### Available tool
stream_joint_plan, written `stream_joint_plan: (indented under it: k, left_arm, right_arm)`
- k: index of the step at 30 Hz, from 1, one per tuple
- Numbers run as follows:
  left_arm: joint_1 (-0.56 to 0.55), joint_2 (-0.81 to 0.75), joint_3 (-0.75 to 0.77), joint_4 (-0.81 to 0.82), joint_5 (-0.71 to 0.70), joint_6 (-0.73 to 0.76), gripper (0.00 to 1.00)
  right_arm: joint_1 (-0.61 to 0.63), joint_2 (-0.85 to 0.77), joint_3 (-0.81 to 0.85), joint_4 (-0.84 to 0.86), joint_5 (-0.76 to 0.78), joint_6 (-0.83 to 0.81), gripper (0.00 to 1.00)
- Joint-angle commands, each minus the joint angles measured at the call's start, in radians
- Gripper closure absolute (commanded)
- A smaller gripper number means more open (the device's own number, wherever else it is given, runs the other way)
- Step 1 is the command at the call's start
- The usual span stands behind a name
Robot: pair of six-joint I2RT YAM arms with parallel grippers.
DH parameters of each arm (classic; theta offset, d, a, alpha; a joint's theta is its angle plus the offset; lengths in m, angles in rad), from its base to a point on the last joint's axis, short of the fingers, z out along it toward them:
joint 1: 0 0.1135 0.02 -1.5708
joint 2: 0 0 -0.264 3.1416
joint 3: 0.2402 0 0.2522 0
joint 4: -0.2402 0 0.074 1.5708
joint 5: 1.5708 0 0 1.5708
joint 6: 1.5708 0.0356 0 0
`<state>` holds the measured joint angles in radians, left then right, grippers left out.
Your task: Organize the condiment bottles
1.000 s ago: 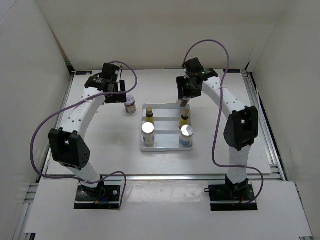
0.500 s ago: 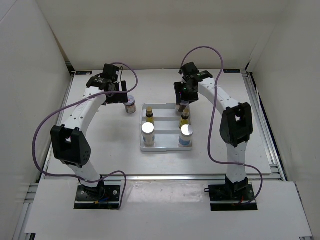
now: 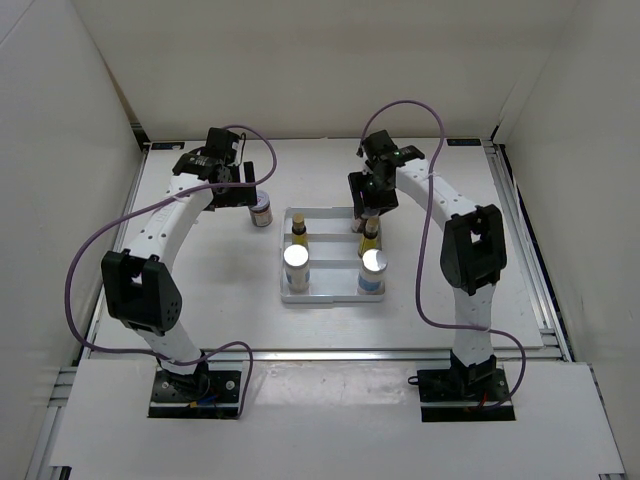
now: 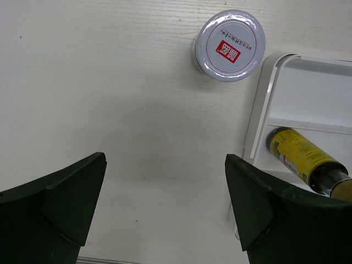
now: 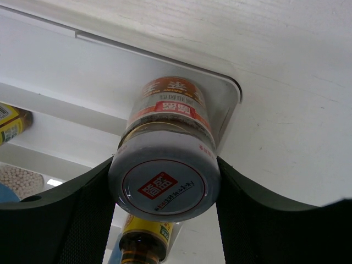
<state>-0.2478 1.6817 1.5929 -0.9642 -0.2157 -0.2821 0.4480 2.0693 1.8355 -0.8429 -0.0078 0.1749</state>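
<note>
Brown jar (image 5: 165,184) is sitting upright between the right jaws. They are pinching it on both sides at the grey lid, standing roughly half open around it. The jar is hanging over the corner compartment of the white tray (image 5: 55,66) directly under these jaws; can't tell if its base is touching the tray floor. A slim yellow-and-black bottle (image 5: 144,242) is standing just behind and below the right jaws, in the next tray row. The other slim bottle (image 5: 11,124) is showing off to the jaws' left side, same row. In the top view, one white cylinder (image 3: 297,262) and the other white cylinder (image 3: 372,265) are standing in the tray row nearest the arm bases, well back from the right jaws, silver tops up. The second brown jar (image 4: 230,45) is standing upright on the surface (image 4: 110,110), ahead of the left jaws and toward their right finger, just beside the tray's outer corner; can't tell if it is touching the rim. Left jaws are standing wide open, gripping nothing, hovering over bare surface and well apart from that jar.
</note>
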Motion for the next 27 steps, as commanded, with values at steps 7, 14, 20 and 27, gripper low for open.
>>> stream_joint_plan:
  k: [7,14,20,27]
  left_arm:
    - [0.005,-0.005,0.015,0.010,0.021,-0.006,0.00]
    - [0.005,0.024,0.048,0.010,0.064,-0.006,0.00]
    - [0.005,0.084,0.070,0.032,0.119,-0.006,0.00]
    - [-0.033,0.210,0.142,0.051,0.110,-0.015,0.00]
  right_arm:
    - [0.000,-0.035,0.048,-0.005,-0.024,-0.029,0.76]
    - [0.000,0.028,0.094,-0.025,0.028,-0.029,0.24]
    - [0.000,0.006,0.130,-0.025,0.063,-0.020,0.01]
    - [0.000,-0.099,0.153,-0.035,0.095,-0.020,0.00]
